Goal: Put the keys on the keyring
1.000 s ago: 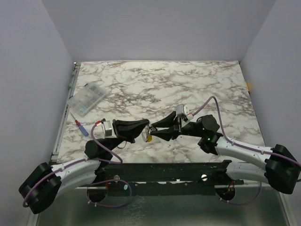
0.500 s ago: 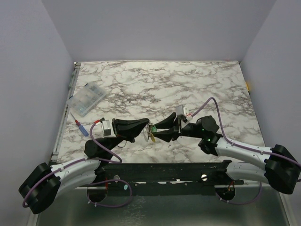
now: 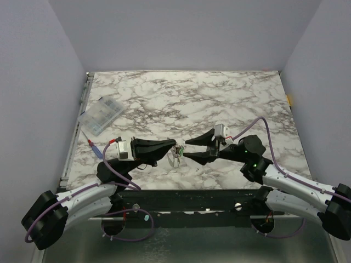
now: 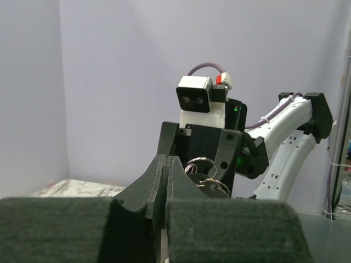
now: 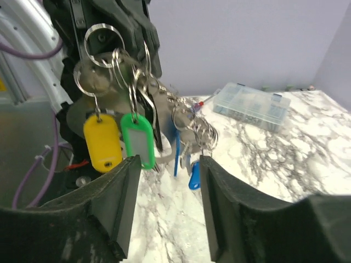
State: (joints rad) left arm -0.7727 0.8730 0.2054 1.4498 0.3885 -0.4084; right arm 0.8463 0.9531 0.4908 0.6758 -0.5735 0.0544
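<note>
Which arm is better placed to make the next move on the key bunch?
Likely right. The left gripper is shut on the bunch of silvery keys and wire rings with yellow, green and blue plastic tags, holding it above the marble table. The right gripper faces the bunch with open, empty jaws.

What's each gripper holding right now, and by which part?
The left gripper is shut on the keyring at the bunch's top; the keys dangle below. The right gripper is open, holding nothing.
</note>
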